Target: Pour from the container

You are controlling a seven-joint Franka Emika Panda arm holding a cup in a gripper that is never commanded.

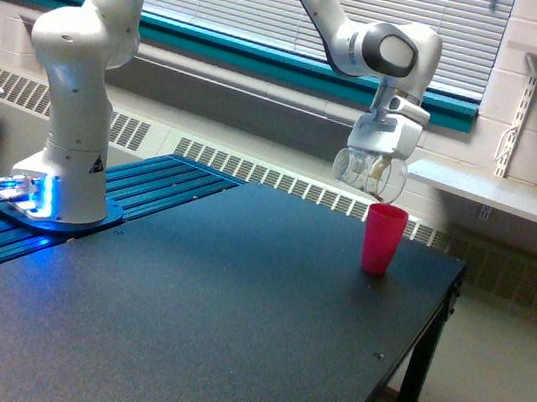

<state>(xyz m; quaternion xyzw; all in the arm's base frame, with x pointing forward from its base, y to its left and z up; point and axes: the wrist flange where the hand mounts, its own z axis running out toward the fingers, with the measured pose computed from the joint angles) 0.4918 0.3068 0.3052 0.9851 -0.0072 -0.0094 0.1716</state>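
My gripper (pixel 373 162) hangs from the white arm just above the pink cup (pixel 383 238) and is shut on the container (pixel 368 172), a small clear plastic cup. The container lies tipped on its side, mouth toward the exterior view's right and down, directly over the pink cup's rim. A small brown trace shows at its lower lip; most of its wall looks see-through. The pink cup stands upright on the black table (pixel 211 314) near the far right corner.
The arm's white base (pixel 69 131) stands on a blue slatted platform (pixel 63 221) at the exterior view's left. The table's right edge (pixel 433 317) drops off close beside the pink cup. A white shelf (pixel 512 197) runs along the wall behind.
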